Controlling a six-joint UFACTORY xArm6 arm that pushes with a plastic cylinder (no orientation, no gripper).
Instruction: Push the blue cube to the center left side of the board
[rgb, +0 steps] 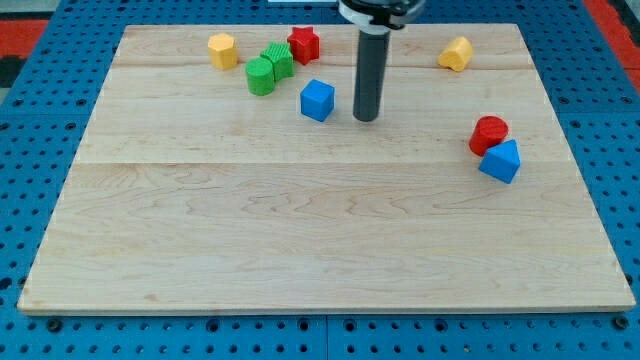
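The blue cube (318, 100) sits on the wooden board (320, 230) in its upper middle, a little left of centre. My tip (366, 118) stands just to the cube's right, with a small gap between them. The cube lies below and right of a cluster of green and red blocks.
A yellow block (222, 49), two green blocks (268, 68) and a red star-like block (304, 43) sit at the top left. A yellow block (457, 53) sits at the top right. A red cylinder (489, 133) touches a blue triangular block (501, 161) at the right.
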